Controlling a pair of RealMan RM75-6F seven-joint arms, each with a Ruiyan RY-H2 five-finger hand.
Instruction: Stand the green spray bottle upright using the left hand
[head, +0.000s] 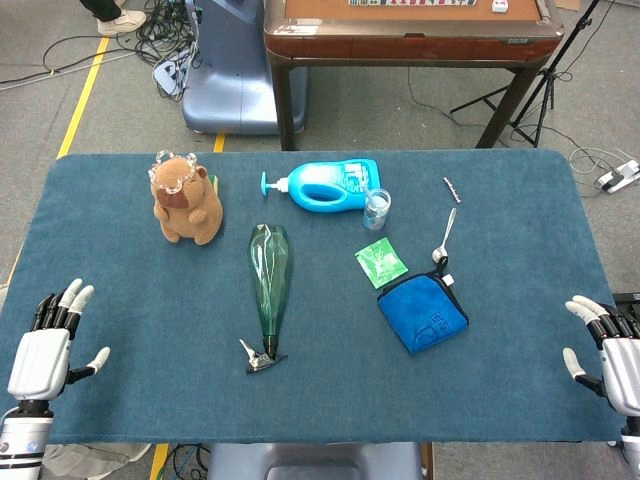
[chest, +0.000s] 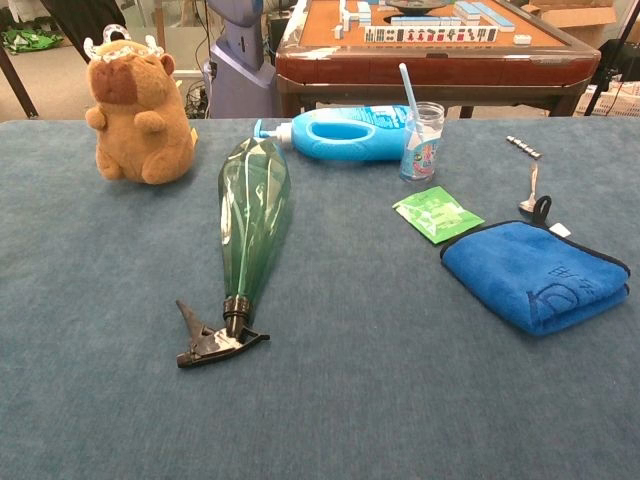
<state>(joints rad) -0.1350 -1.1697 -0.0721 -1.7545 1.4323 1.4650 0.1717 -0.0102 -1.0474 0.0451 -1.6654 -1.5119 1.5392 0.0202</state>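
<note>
Nothing of the task looks done yet. The green spray bottle (head: 269, 274) lies flat on its side in the middle of the desk (head: 120, 330), its black trigger head (chest: 213, 338) pointing toward the robot and its fat base aimed at the far edge, just short of the blue detergent bottle (head: 328, 185). The left hand (head: 45, 347) rests at the near left corner — well apart from the bottle, fingers spread, holding nothing. The right hand (head: 604, 345) sits at the near right corner, likewise splayed and empty. A plush capybara (head: 186, 199) stands to the left of the bottle's base. By my reading everything remains: the reach across, a grip on the body, the tilt onto its base, and the release.
</note>
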